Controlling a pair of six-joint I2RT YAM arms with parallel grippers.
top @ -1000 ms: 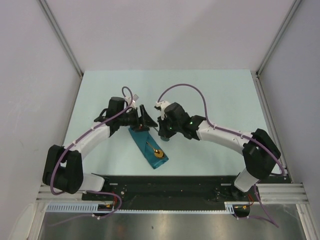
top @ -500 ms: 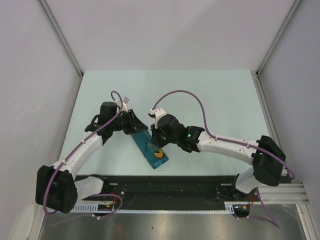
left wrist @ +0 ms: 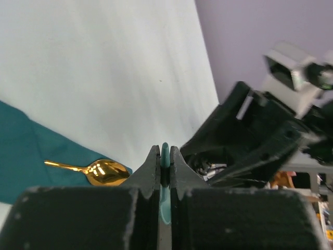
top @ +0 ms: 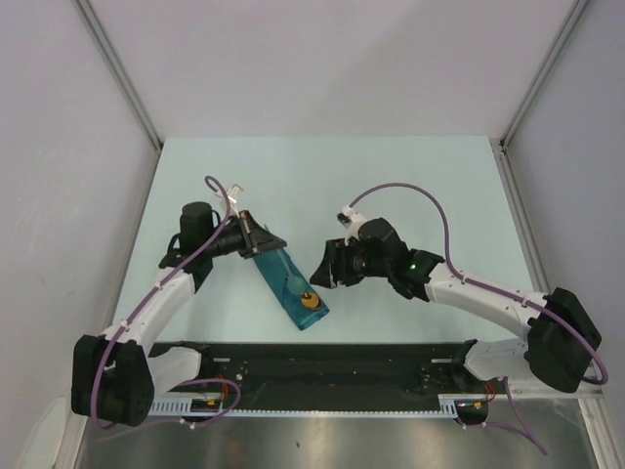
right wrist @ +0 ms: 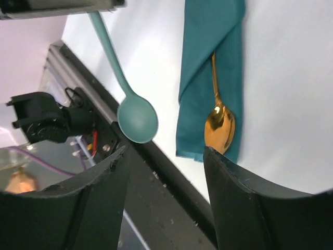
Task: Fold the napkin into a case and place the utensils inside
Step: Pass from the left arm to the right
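Note:
The napkin lies folded as a narrow teal case (top: 290, 290) near the front middle of the table. A gold spoon (top: 310, 301) sits in it, handle tucked under a fold (right wrist: 214, 78), bowl (right wrist: 219, 127) showing at the near end. My left gripper (top: 266, 243) is shut on the handle of the teal spoon (left wrist: 165, 205), which hangs over the case with its round bowl (right wrist: 137, 121) free in the air. My right gripper (top: 327, 275) stands open and empty just right of the case, its jaws (right wrist: 165, 150) wide apart.
A black base rail (top: 371, 362) runs along the table's near edge, close below the case's end. The pale table (top: 391, 186) stretches back to white walls on three sides. The right gripper's body (left wrist: 250, 140) is close in front of the left fingers.
My left gripper has closed on the teal spoon's handle and pulled back to the left. My right gripper has opened, let go of the spoon and withdrawn to the right.

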